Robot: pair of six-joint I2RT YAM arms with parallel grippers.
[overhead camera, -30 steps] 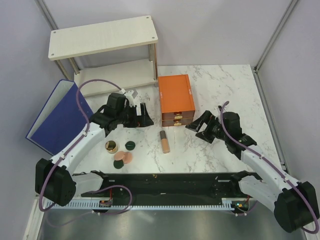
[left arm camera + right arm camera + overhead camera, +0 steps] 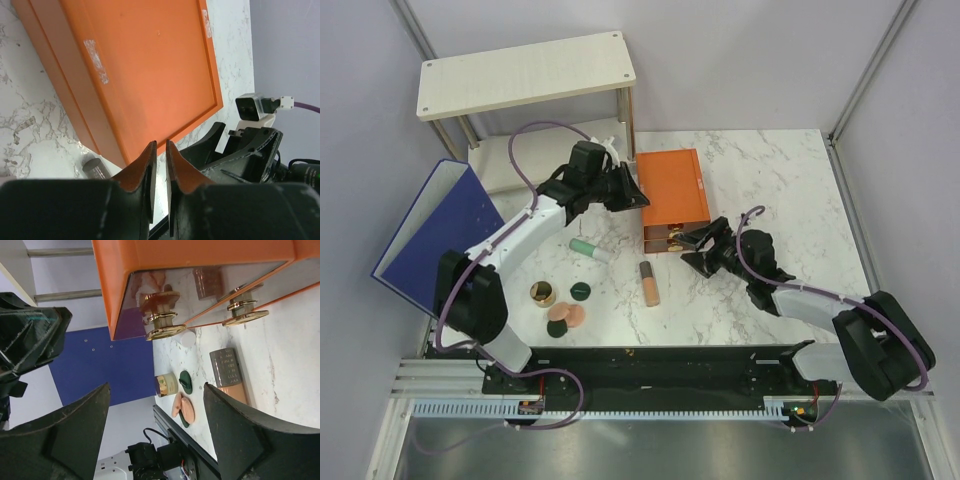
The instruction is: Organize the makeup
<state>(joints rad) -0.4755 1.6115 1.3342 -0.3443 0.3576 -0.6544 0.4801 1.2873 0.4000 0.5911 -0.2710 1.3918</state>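
The makeup lies left and in front of the orange drawer box (image 2: 672,195): a mint-green tube (image 2: 590,249), a peach tube with a dark cap (image 2: 649,283), a gold-rimmed jar (image 2: 542,293), a dark green compact (image 2: 581,291) and a peach disc (image 2: 567,315) over another green compact (image 2: 557,329). My left gripper (image 2: 632,192) hovers at the box's left top edge. In the left wrist view the left gripper (image 2: 160,145) shows only a thin slit and holds nothing. My right gripper (image 2: 692,248) stands open in front of the drawers. The right wrist view shows the two gold knobs (image 2: 162,317), the jar (image 2: 166,385) and the peach tube (image 2: 230,377).
A big blue binder (image 2: 440,235) stands open at the left. A white two-level shelf (image 2: 525,80) stands at the back left, left of the box. Metal frame posts rise at the table's back corners. The arms' black base rail (image 2: 640,365) runs along the near edge.
The left gripper rose from the table to the box's top left edge and closed, leaving the mint-green tube lying where it was. The right gripper moved left toward the drawer fronts.
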